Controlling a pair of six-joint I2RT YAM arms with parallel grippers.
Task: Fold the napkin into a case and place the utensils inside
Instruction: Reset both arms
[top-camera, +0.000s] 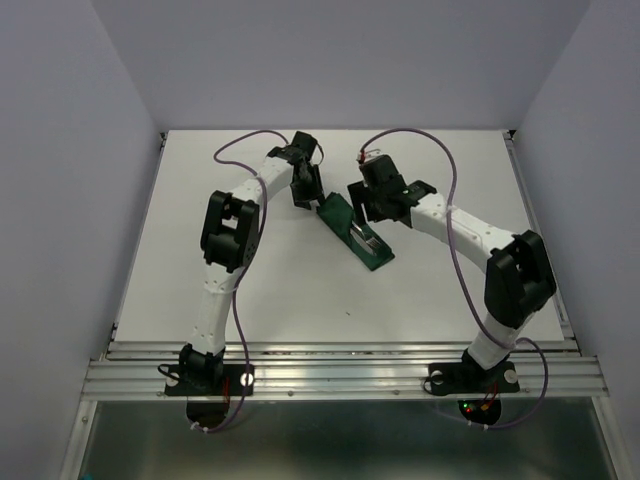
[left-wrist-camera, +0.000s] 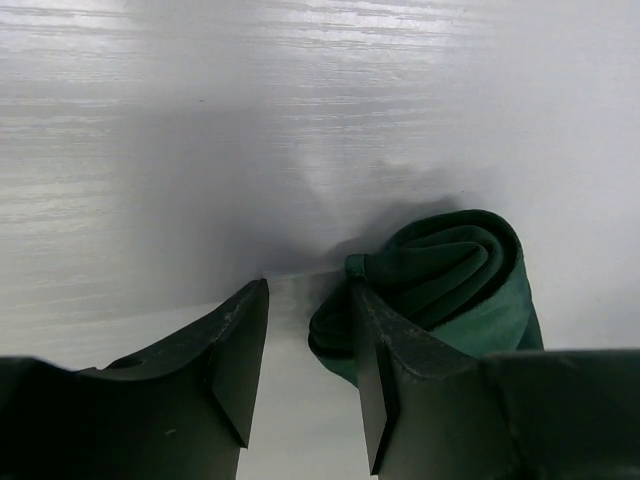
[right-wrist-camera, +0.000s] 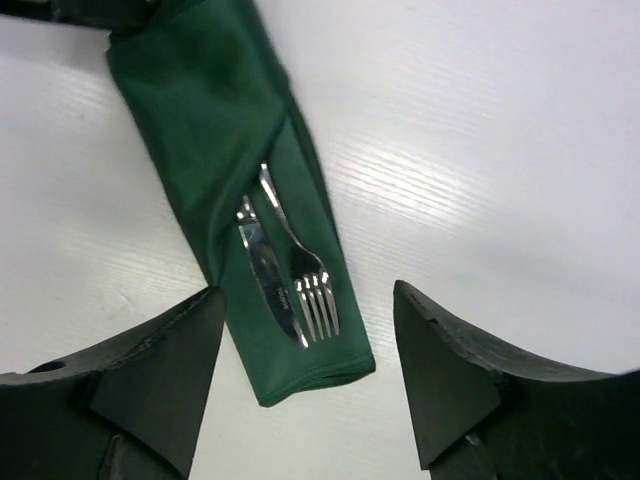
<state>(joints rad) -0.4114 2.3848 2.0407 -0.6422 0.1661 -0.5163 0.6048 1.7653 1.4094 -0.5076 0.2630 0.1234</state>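
Note:
The dark green napkin (top-camera: 352, 228) lies folded as a narrow case, slanting across the middle of the white table. A silver knife (right-wrist-camera: 268, 275) and fork (right-wrist-camera: 308, 285) lie side by side, their handles tucked under a cloth flap and their tips showing near the case's near end (right-wrist-camera: 300, 370). My right gripper (right-wrist-camera: 305, 375) hovers above that end, jaws wide open and holding nothing. My left gripper (left-wrist-camera: 308, 365) stands open at the case's far end. A fold of the napkin reaches between its fingers, and its right finger (left-wrist-camera: 385, 370) sits against the rolled cloth edge (left-wrist-camera: 450, 275).
The white table (top-camera: 200, 230) is enclosed by pale walls on the left, right and back. An aluminium rail (top-camera: 340, 375) carrying both arm bases runs along the near edge. Purple cables (top-camera: 455, 250) loop along the arms.

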